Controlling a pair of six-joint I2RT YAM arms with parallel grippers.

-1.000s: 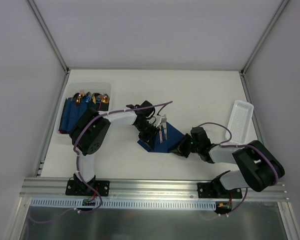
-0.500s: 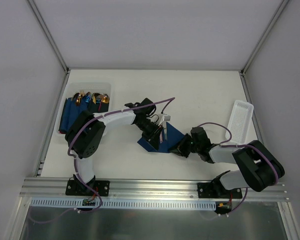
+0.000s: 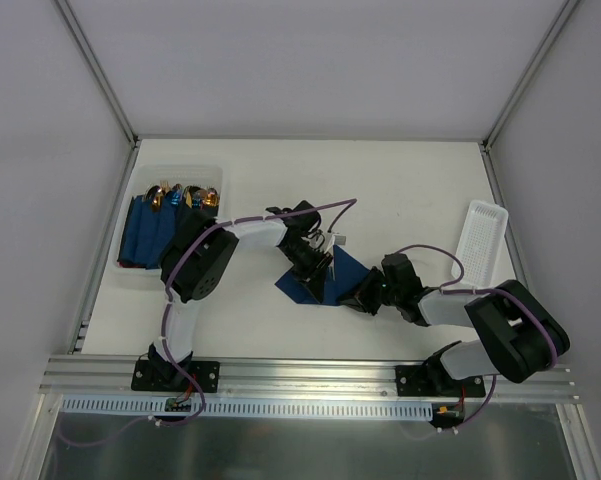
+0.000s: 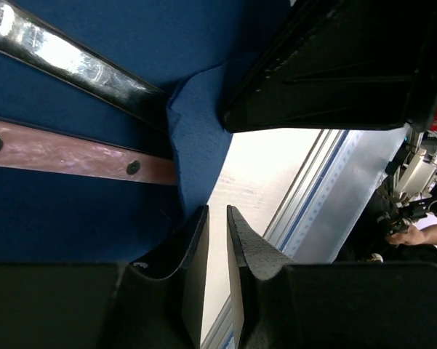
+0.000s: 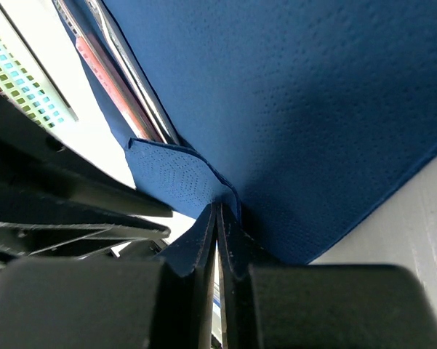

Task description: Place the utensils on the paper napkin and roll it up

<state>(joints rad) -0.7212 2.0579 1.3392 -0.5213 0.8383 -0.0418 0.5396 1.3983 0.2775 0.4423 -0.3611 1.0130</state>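
The dark blue paper napkin lies mid-table with the utensils on it, their pale ends poking past its far edge. My left gripper hovers low over the napkin, open by a narrow gap with only table showing through. Beside it lie a shiny metal handle and a pinkish riveted handle. A napkin corner is folded up just beyond the tips. My right gripper is shut on the lifted napkin edge, with the utensils behind the fold.
A clear bin at the left holds several blue rolled bundles with copper-gold tips. A white perforated tray lies at the right edge. The aluminium rail runs along the near side.
The left arm has swung its elbow inward and its gripper has shifted slightly right over the napkin. The right arm and its grip have not moved.
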